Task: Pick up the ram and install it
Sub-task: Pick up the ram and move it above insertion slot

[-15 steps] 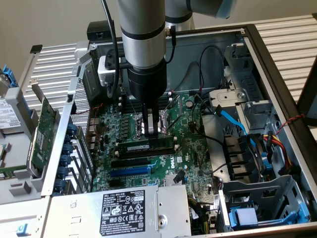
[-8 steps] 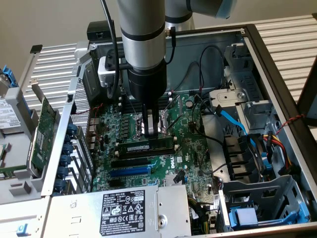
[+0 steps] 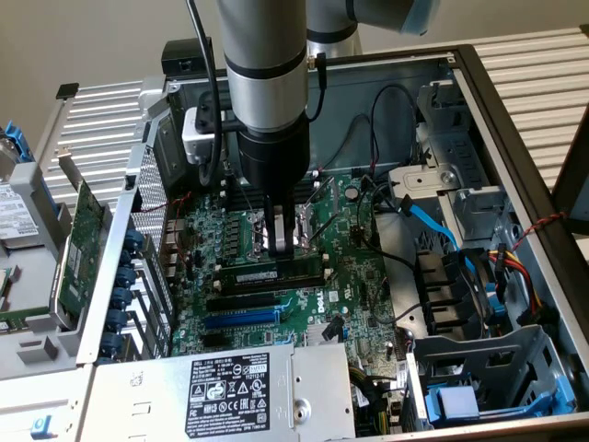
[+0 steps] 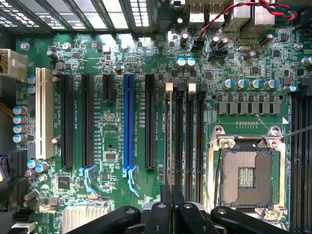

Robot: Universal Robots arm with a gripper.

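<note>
The ram point(image 3: 267, 275) stands on edge in a memory slot on the motherboard point(image 3: 363, 276), inside the open computer case point(image 3: 515, 110). It has the outermost slot of the bank, the one farthest from the CPU socket point(image 3: 313, 226) and next to the long black expansion slots. Its pale label faces the exterior camera.

The hand point(image 3: 281, 247) hangs straight down over the middle of the stick, fingers drawn together with hardly a gap between them. The tips sit right at the ram's upper edge. Whether they pinch that edge, press on it or hover a hair above it cannot be told. In the wrist view the hand point(image 4: 171, 197) lines up with that outer slot, while the neighbouring memory slots point(image 4: 189, 141) look bare.

Judging from this, the step in hand is the seating, and it looks near its end. Doing it well means force that goes straight down the plane of the stick, since any sideways lean would load the slot walls. With contact only at the middle the stick can rock, so both ends need to sink evenly. The white end clips point(image 4: 169, 87) are the check — each should close into the notch at its end of the stick. From these views I cannot tell whether they have.
</note>
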